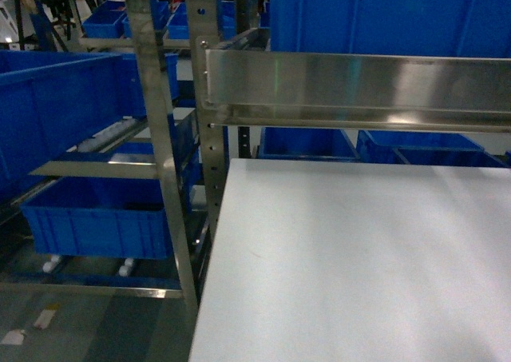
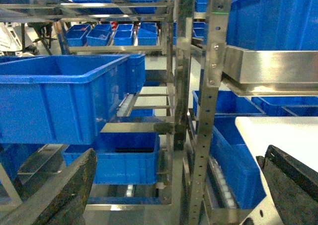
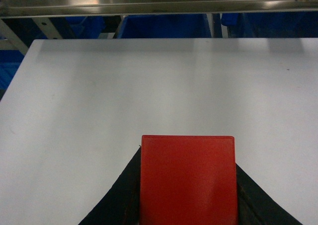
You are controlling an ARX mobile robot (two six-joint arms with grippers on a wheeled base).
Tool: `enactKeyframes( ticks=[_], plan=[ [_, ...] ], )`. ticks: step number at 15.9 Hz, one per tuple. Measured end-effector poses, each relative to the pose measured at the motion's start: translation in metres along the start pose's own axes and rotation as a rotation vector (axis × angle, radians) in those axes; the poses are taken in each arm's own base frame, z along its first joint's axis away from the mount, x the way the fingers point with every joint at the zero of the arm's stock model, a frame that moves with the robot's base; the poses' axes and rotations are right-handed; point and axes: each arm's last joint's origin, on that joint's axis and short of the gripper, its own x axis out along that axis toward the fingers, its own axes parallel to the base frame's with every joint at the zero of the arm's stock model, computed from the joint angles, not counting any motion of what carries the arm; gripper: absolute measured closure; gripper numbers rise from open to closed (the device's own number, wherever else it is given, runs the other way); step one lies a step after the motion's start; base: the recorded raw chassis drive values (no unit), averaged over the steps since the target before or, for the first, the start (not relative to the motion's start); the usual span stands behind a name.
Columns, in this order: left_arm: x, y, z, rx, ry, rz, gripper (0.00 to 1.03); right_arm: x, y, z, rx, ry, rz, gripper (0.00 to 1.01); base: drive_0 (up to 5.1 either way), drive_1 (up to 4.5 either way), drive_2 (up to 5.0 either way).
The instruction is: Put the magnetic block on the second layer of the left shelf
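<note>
the right gripper [image 3: 188, 205] is clamped on the magnetic block [image 3: 187, 178], a red flat-faced piece held above the white table [image 3: 99, 111]. the left gripper [image 2: 174, 185] hangs with its dark fingers [image 2: 59, 185] spread wide, holding nothing, facing the left shelf [image 2: 144, 125] and its blue bins [image 2: 59, 96]. to do the carry well, i'd keep the grip firm, lift clear of the steel rail [image 1: 359, 90], and swing left toward the second layer without clipping the uprights [image 1: 160, 138].

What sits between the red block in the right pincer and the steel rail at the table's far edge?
Nothing: right wrist view shows only bare white tabletop between the flat red magnetic block and the steel rail.
</note>
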Motion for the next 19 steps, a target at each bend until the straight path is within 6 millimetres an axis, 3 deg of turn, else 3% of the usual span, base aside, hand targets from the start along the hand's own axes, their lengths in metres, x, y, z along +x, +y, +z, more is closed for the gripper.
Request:
enactKeyframes(
  ticks=[19],
  plan=[
    [0.0,0.0,0.0,0.0,0.0,0.0,0.05,0.0001,0.0,-0.0005,0.0,0.003,0.001,0.68,-4.9,2.54,2.5]
  ],
)
